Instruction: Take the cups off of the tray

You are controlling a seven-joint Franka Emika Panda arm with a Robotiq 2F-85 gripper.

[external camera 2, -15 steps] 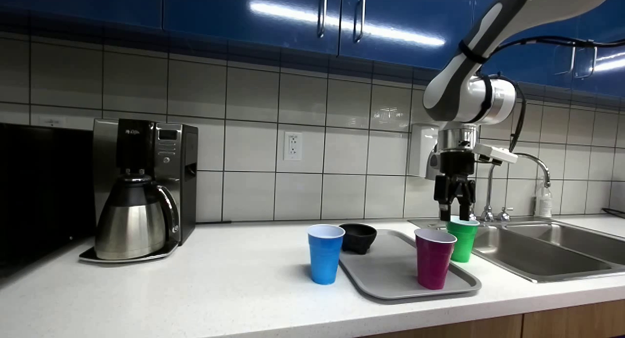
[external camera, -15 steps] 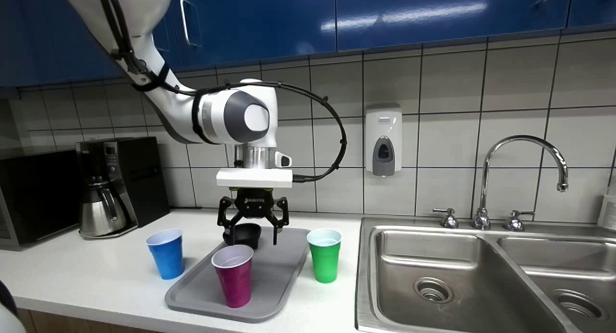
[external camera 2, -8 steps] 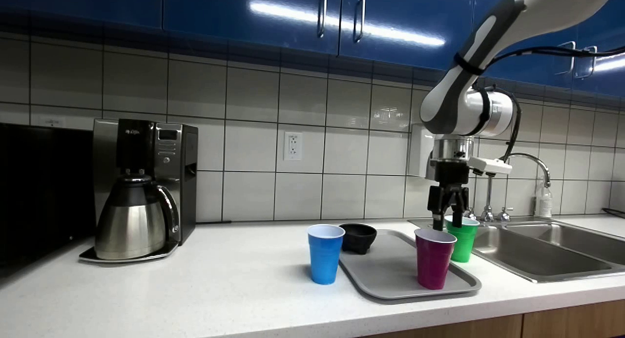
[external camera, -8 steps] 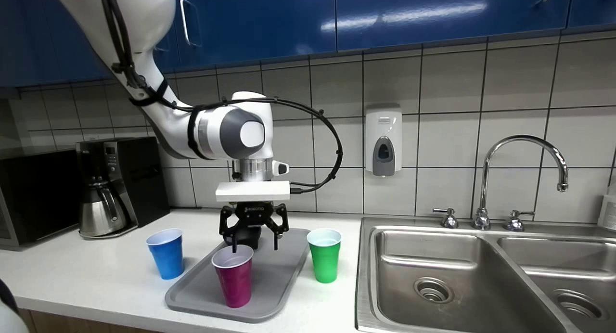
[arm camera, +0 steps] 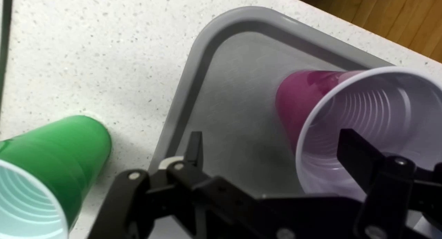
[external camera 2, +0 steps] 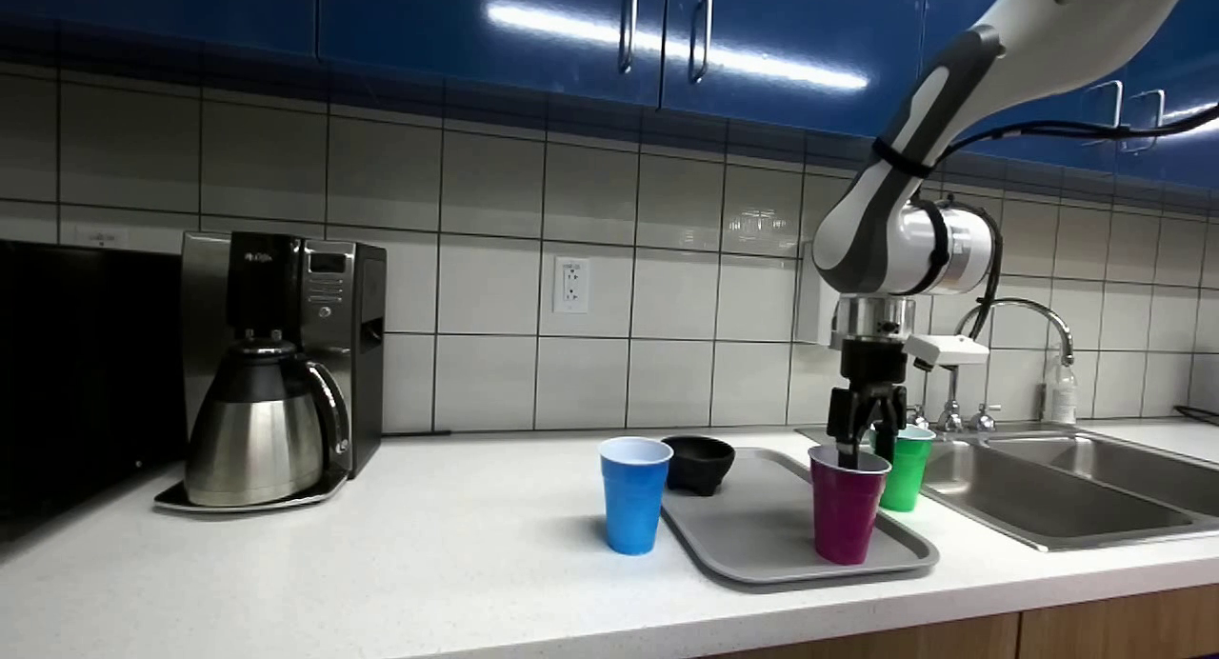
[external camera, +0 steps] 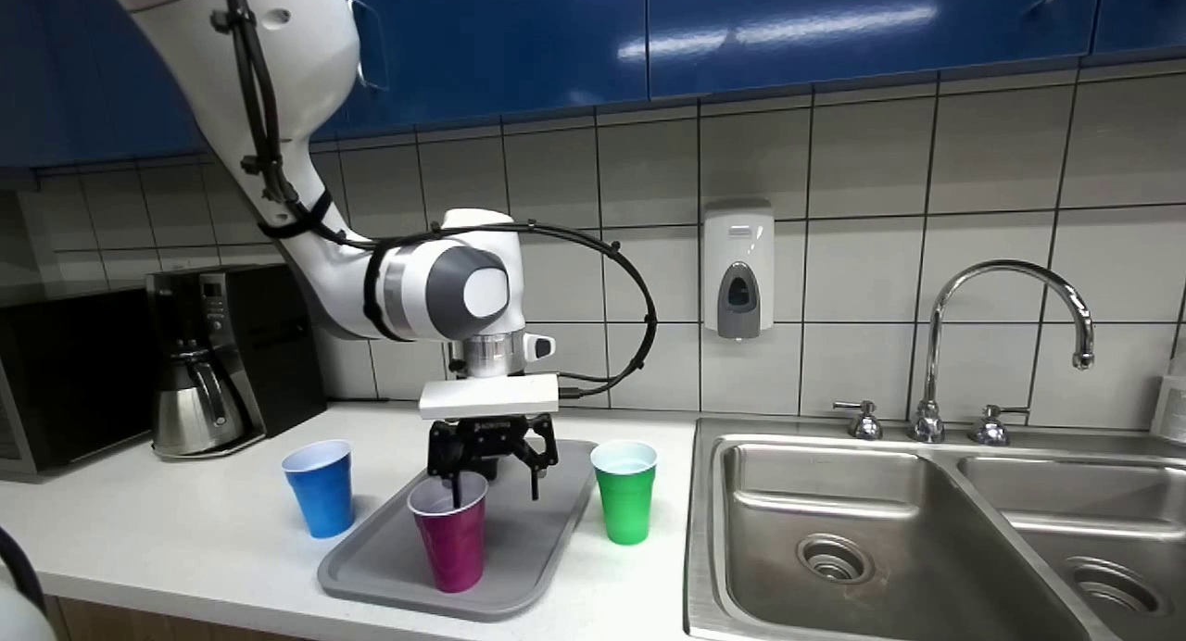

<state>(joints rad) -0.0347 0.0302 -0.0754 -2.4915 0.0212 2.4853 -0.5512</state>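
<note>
The magenta cup [external camera: 454, 553] stands upright on the front part of the grey tray [external camera 2: 752, 535]. My gripper [external camera: 496, 491] is open and points down over it. One of its fingers [arm camera: 355, 152] reaches into the cup's mouth, while its mate hangs outside above bare tray, with the near rim between them. Contact with the cup wall cannot be made out. At the tray's back corner sits the black bowl [external camera 2: 700, 464], largely covered by the gripper in an exterior view. On the counter, either side of the tray, stand the blue cup [external camera: 320, 488] and the green cup [arm camera: 79, 142].
A steel double sink [external camera: 704, 530] with a curved faucet [external camera: 936, 345] lies beyond the green cup. The coffee maker [external camera 2: 329, 345] and its pot [external camera 2: 257, 449] stand at the opposite end. Blue cabinets [external camera: 500, 48] hang above, and a soap dispenser [external camera: 738, 270] is on the tiled wall.
My open gripper has come down and slightly forward. One finger has passed from above the magenta cup's rim into its mouth. The cups and the tray have stayed put.
</note>
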